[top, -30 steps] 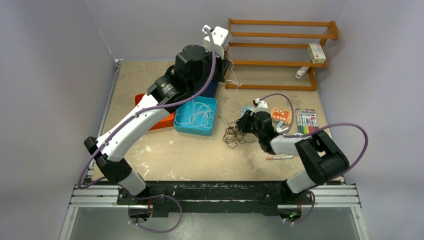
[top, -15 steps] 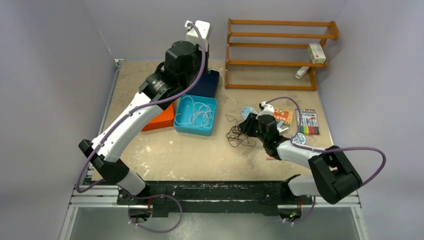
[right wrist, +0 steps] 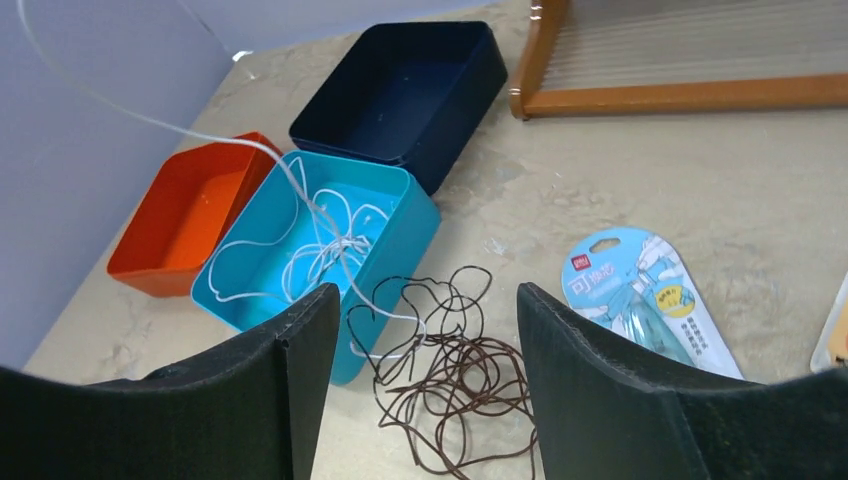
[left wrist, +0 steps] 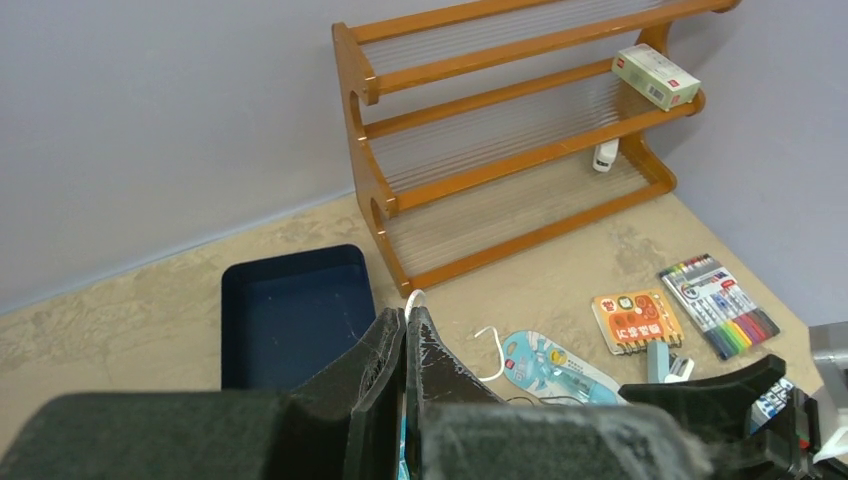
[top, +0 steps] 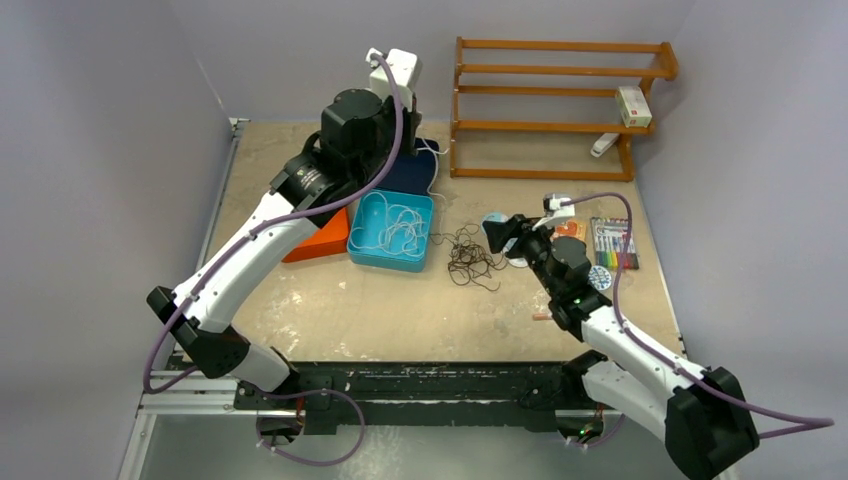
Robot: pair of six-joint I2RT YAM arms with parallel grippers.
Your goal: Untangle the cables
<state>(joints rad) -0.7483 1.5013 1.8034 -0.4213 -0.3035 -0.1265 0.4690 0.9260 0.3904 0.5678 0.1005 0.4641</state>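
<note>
Desk middle holds the teal tray with the white cable coiled inside; the brown cable tangle lies just right of it, one white strand crossing onto it. Left gripper, high over the far edge, pinches the white cable, and the right gripper hangs spread above the brown tangle. It should probably pin the brown loops while the left draws slowly.

My table, rack at the back.
I see one cable lying in a tray; the tangle lies on the table just right of that tray, pens farther right.
</note>
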